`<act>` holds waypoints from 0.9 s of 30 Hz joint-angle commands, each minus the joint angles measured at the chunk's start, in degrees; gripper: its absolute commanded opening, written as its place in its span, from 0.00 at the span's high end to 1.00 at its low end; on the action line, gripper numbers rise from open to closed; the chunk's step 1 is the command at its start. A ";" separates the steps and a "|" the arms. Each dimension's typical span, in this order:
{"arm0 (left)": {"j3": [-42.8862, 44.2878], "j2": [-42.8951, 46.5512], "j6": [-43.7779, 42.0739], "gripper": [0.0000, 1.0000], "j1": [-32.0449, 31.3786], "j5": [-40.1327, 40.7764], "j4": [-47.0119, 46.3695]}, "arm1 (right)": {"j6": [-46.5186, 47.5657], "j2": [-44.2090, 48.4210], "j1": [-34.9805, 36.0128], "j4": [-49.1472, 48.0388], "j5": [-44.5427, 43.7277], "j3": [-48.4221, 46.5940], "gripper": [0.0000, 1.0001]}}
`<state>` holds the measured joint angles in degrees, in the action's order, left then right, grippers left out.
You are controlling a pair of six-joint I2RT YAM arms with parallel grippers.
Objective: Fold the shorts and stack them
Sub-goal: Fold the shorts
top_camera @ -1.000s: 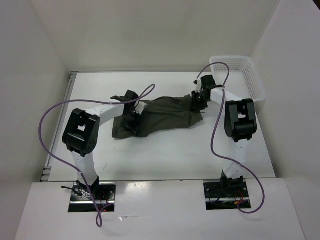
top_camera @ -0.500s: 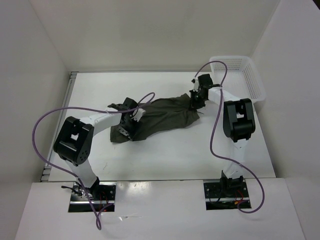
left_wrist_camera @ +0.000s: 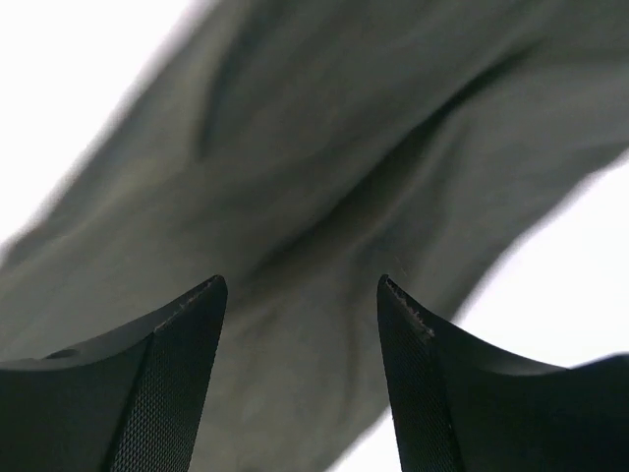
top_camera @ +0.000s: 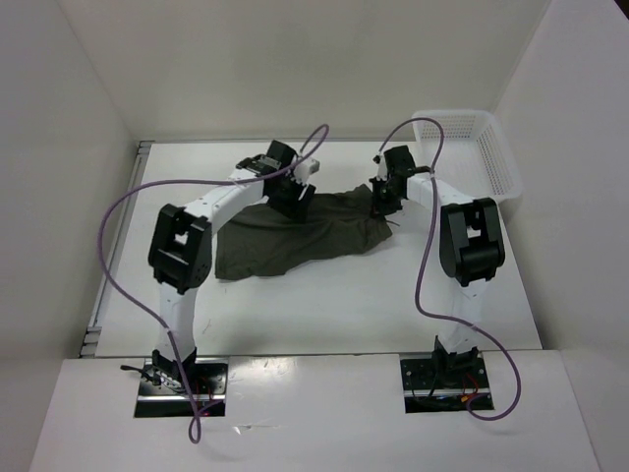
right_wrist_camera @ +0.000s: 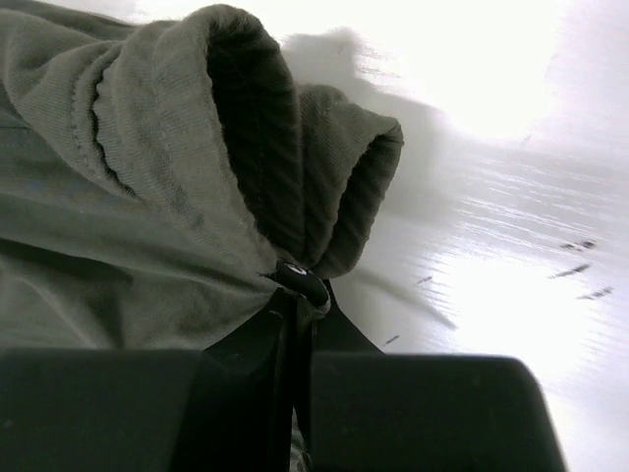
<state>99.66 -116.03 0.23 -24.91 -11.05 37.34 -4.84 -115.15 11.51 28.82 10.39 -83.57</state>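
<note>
The dark olive shorts (top_camera: 295, 234) lie spread and wrinkled across the middle of the white table (top_camera: 324, 295). My left gripper (top_camera: 292, 194) hangs over the middle of their far edge. In the left wrist view its fingers (left_wrist_camera: 177, 374) stand apart above the cloth (left_wrist_camera: 324, 177) with nothing between them. My right gripper (top_camera: 385, 204) is at the shorts' far right end. In the right wrist view it (right_wrist_camera: 300, 295) is shut on a bunched fold of the ribbed waistband (right_wrist_camera: 246, 147), with a small black toggle (right_wrist_camera: 298, 276) at its tips.
A white mesh basket (top_camera: 482, 147) stands at the back right corner of the table. White walls enclose the table on the left, back and right. Purple cables loop over both arms.
My left arm has swung from the shorts' near left end up to their far edge. My right gripper has closed on the waistband and shifted slightly back. The cloth's left end now lies flatter.
</note>
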 commanded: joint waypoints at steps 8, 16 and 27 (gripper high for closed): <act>6.94 -13.43 -0.23 0.30 -3.65 -1.34 -8.24 | -2.54 9.77 0.01 5.19 -5.29 -8.09 1.00; 13.98 -12.13 -0.23 0.24 -5.50 -13.19 -5.18 | -2.54 15.92 -2.10 12.93 -11.35 -10.91 1.00; -7.52 6.25 -0.23 0.08 9.33 -10.05 -1.74 | -2.63 16.55 -3.25 11.87 -19.79 -14.42 1.00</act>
<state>98.50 -109.71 0.21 -19.35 -22.28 34.54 -6.61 -99.79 7.25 42.02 -6.28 -92.92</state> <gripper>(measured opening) 0.923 0.038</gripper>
